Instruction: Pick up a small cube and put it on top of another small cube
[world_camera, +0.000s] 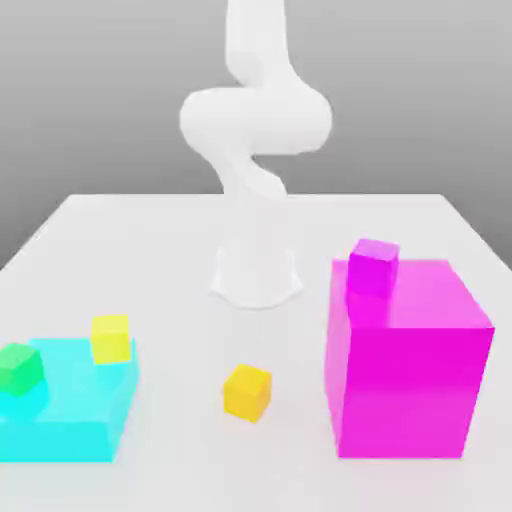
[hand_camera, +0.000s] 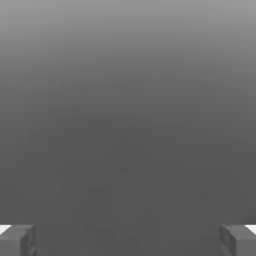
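Two gripper (hand_camera: 128, 240) fingers (hand_camera: 17, 240) spread wide, holding nothing. Small amber cube (world_camera: 247, 391) on bench (world_camera: 150, 240), at 3 o'clock from cyan block (world_camera: 70, 415). Probably pre-reach: next, descend squarely over cube.

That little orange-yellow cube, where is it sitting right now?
In the exterior view the small orange-yellow cube sits alone on the white table, in front of the arm's base, between the flat cyan block and the big magenta block.
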